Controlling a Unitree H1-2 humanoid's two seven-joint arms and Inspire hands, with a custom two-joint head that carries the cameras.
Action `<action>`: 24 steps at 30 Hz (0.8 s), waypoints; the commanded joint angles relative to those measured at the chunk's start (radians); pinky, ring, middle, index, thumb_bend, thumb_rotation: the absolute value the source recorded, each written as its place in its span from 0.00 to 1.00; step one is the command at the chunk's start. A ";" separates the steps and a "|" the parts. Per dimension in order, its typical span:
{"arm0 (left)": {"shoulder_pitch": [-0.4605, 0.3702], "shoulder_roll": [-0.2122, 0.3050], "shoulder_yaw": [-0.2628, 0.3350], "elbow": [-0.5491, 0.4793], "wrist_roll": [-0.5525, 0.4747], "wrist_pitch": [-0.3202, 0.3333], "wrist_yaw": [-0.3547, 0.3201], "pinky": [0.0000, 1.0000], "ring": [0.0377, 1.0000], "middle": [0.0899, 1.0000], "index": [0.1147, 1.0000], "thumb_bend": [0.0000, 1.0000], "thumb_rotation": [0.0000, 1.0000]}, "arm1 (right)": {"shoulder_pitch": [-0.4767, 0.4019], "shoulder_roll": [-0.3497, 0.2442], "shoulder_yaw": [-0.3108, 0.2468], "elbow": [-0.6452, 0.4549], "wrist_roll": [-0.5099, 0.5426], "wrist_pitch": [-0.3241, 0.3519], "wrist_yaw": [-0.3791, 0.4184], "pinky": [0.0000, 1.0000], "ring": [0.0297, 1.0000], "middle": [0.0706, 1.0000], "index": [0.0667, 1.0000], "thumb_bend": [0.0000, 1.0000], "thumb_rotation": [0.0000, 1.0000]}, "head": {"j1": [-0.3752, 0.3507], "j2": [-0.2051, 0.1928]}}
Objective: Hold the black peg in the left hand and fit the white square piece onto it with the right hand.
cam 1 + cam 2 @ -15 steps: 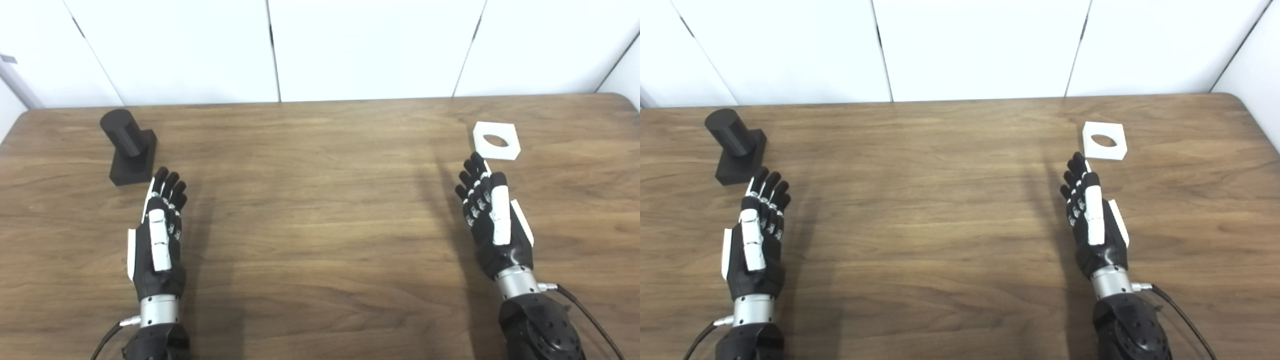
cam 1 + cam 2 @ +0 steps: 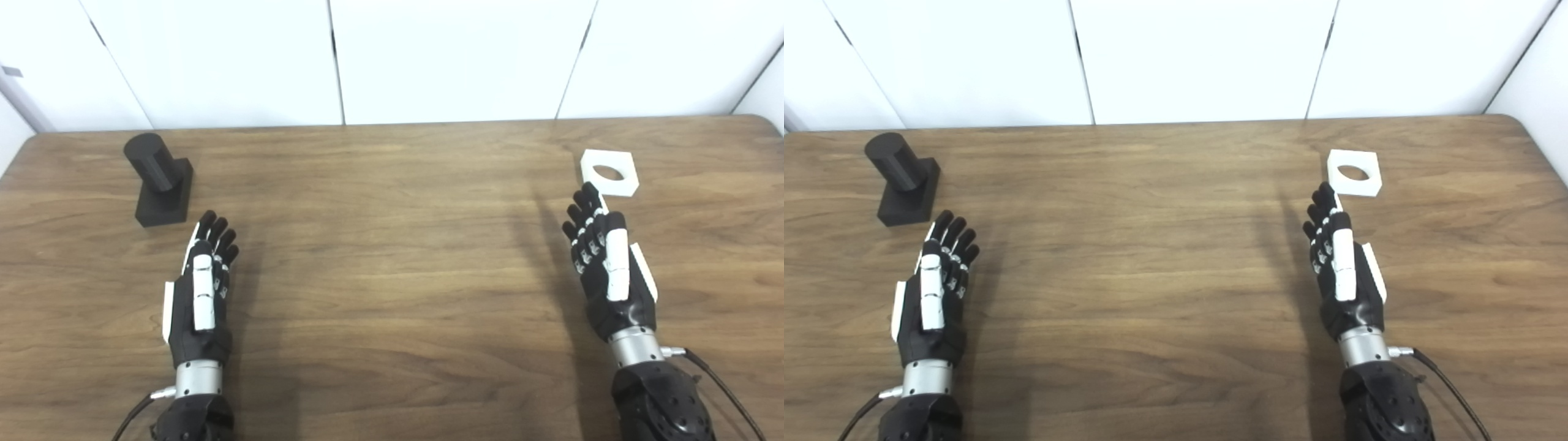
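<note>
Black peg (image 2: 158, 177) stands upright — far-left of my spread, empty left hand (image 2: 199, 294); white square piece (image 2: 609, 173) lies flat just beyond my spread right hand (image 2: 609, 269).

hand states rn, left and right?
Left robot hand: open, empty, short of the black cylindrical peg.
Right robot hand: open, empty, beside the white square piece.

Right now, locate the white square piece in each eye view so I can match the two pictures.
Left eye view: the white square piece lies flat at the upper right of the table, just beyond the right hand.
Right eye view: the same piece sits a little further left in the picture.
Shared landmark: the black peg standing at the table's far left.
</note>
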 commanded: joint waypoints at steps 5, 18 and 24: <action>0.000 -0.001 -0.007 -0.036 0.035 0.007 -0.008 0.94 0.93 0.94 0.94 0.44 0.84 | 0.115 0.026 0.004 -0.023 -0.004 -0.056 0.006 1.00 1.00 1.00 1.00 0.52 1.00 | 0.016 -0.008; 0.018 -0.031 -0.053 -0.004 0.136 -0.044 0.002 0.91 0.93 0.93 0.94 0.49 0.89 | 0.119 -0.006 -0.022 0.032 0.022 -0.103 0.038 1.00 1.00 1.00 1.00 0.54 1.00 | 0.251 -0.119; 0.022 -0.047 -0.070 0.026 0.159 -0.076 0.008 0.92 0.93 0.94 0.96 0.54 0.90 | 0.116 -0.008 -0.042 0.060 0.032 -0.112 0.062 1.00 1.00 1.00 1.00 0.57 1.00 | 0.287 -0.175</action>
